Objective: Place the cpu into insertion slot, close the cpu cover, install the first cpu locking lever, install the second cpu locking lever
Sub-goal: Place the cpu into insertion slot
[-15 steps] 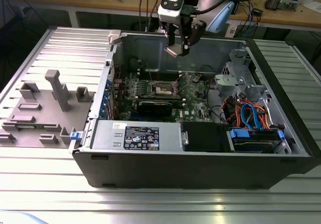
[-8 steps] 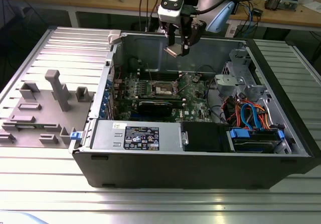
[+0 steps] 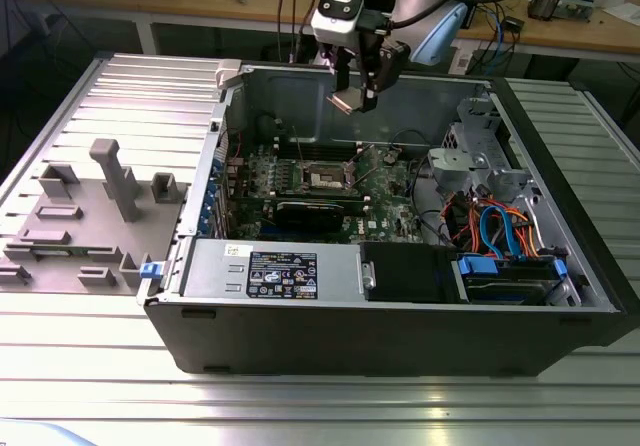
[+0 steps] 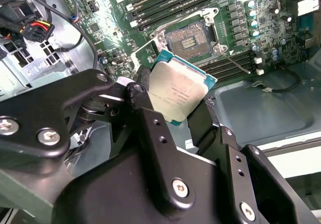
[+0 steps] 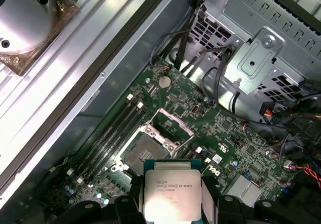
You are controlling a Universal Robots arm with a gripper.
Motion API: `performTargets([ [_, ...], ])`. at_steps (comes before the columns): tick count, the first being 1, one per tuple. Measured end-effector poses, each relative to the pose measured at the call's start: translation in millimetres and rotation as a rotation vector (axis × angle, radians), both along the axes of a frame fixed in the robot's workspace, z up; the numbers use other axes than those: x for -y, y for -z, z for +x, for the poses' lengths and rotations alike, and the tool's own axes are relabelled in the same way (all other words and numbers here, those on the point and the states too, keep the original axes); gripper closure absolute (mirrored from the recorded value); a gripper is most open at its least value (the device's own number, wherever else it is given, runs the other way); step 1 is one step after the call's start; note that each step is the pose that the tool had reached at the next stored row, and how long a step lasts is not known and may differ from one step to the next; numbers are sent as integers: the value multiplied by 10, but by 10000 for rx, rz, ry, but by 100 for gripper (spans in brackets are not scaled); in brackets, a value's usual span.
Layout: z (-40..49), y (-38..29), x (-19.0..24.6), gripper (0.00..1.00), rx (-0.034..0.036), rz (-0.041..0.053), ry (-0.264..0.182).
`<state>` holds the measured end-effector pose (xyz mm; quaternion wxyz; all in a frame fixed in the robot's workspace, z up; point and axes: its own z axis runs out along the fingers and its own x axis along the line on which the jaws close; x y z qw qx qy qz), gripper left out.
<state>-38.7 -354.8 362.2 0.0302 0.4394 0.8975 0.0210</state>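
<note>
cpu (image 4: 178, 91) is clamped by two opposite edges between the fingers (image 4: 199, 122) of the gripper (image 3: 351, 96), with the metal top left exposed. The edge grip is judged to keep the pads off the contact side and to leave the chip's flat face free to be set down.

In the exterior view the chip is held in the air, well above the motherboard (image 3: 390, 181) inside the open computer case (image 3: 300, 336). It sits roughly over the insertion slot (image 3: 328, 177), a little to the far side. It is apart from the socket, so nothing is seated yet.

In the first wrist view the cpu cover (image 5: 170, 126) is seen swung up beside the socket, so the opening is left bare for the chip. A thin wire lever (image 4: 234, 63) lies out to one side and is judged to be unlatched. The second lever cannot be made out with certainty.

The graphics card (image 3: 318, 211) sits just near of the socket, so clearance on that side is judged tight.

Hidden or unclear:
- The chip's underside is not seen.
- In the first wrist view the chip's lower edge and the fingertips are cut off by the frame.
- The corner marker cannot be matched against the socket, so orientation is unconfirmed.
- The socket pins are too fine to be judged.
- In the second wrist view the near part of the case is masked by the gripper body.
</note>
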Motion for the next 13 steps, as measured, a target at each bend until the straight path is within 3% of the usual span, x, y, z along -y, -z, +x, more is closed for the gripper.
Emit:
performTargets([
  [13, 0, 0, 0, 46, 1, 0, 32],
])
